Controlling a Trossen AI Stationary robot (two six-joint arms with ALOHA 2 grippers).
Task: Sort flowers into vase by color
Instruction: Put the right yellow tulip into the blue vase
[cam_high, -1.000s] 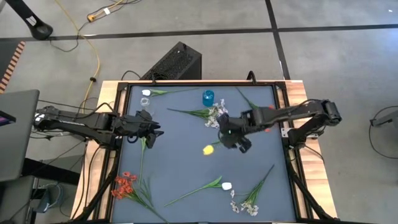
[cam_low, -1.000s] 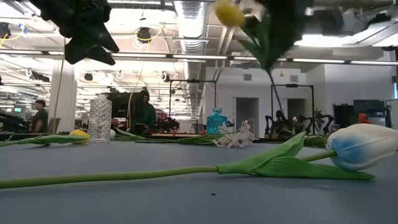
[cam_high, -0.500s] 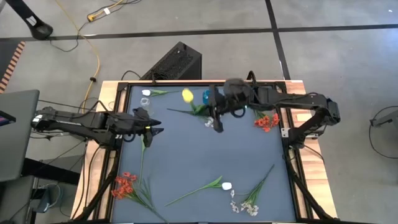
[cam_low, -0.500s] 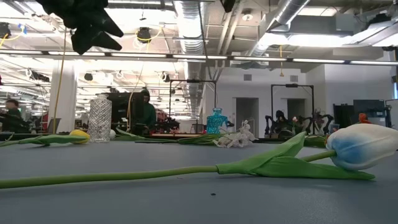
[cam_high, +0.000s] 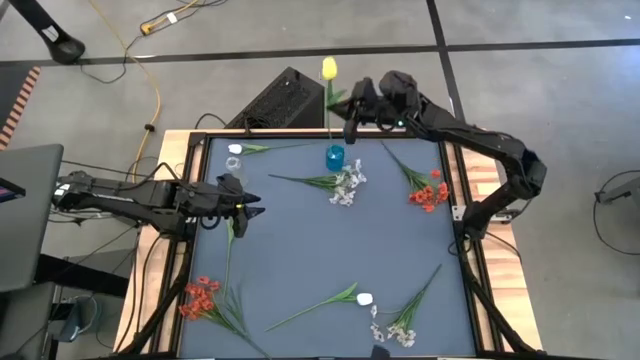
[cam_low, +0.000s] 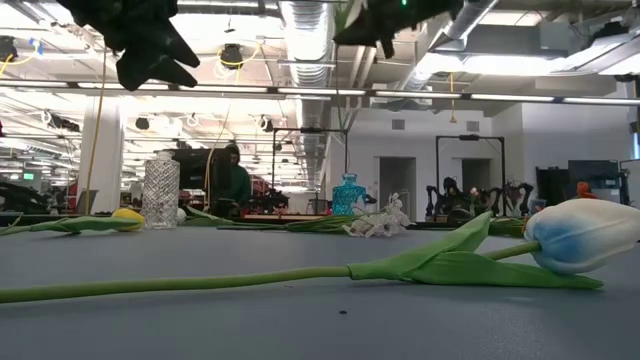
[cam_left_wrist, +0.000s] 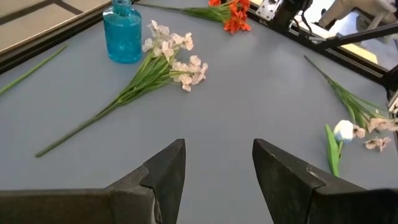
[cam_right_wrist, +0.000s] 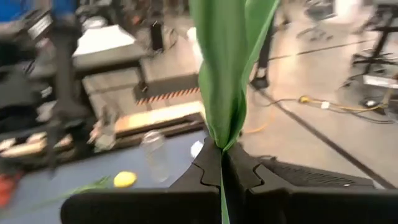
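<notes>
My right gripper (cam_high: 352, 108) is raised over the table's far edge, shut on a yellow-budded flower (cam_high: 328, 68). The flower's thin stem runs down to the mouth of the small blue vase (cam_high: 334, 157). Whether its end is inside, I cannot tell. My left gripper (cam_high: 246, 208) hovers open near the left side, above the bud end of another green stem (cam_high: 228, 260). Red clusters (cam_high: 428, 192) (cam_high: 200, 297), white buds (cam_high: 364, 299) (cam_high: 235, 149) and whitish sprigs (cam_high: 348, 185) (cam_high: 396, 328) lie flat on the mat. My right gripper pinches the yellow flower between its two fingers (cam_right_wrist: 208, 167) at the stem where the long green leaves (cam_right_wrist: 227, 68) begin, below the bud. The fingers come roughly level from the table's right, across the stem. The flower stands upright, bud up, and its stem hangs down toward the blue vase.
A clear glass vase (cam_high: 233, 163) stands near the far left corner, with a white bud beside it. A black box (cam_high: 283, 98) sits on the floor past the far edge. The mat's middle (cam_high: 330, 245) is bare. People show in the room behind (cam_low: 233, 180).
My right gripper has carried the yellow flower from the mat's middle up and toward the far edge. The flower has turned from leaning to upright, bud on top, with its stem over the blue vase. My left arm has kept still.
</notes>
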